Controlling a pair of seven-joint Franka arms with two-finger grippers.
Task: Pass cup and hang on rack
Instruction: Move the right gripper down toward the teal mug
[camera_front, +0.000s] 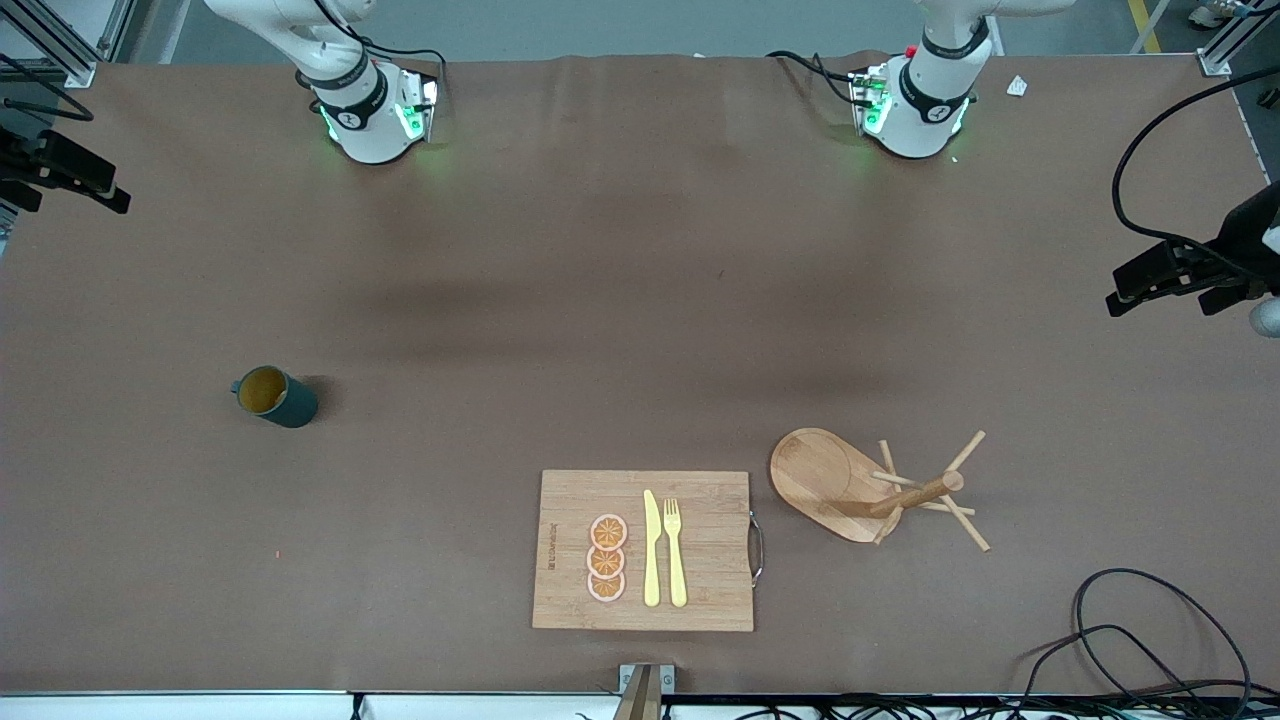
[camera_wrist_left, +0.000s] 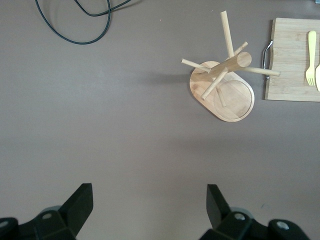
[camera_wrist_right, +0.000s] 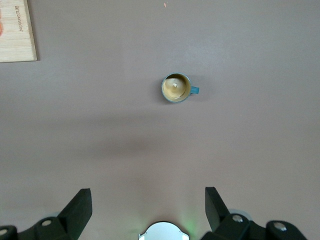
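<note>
On the table, cup (camera_front: 277, 396) upright, rack (camera_front: 865, 485) standing, left claw (camera_wrist_left: 150, 212) and right claw (camera_wrist_right: 148, 212) wide open, empty

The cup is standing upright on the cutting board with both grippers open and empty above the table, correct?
Not quite. The cup stands upright on the bare table toward the right arm's end, well apart from the cutting board, as the front view shows. The left gripper and right gripper are indeed open and empty.

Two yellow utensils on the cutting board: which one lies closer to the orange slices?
The knife. It lies right beside the three orange slices, between them and the fork, which sits toward the cutting board's metal handle.
</note>
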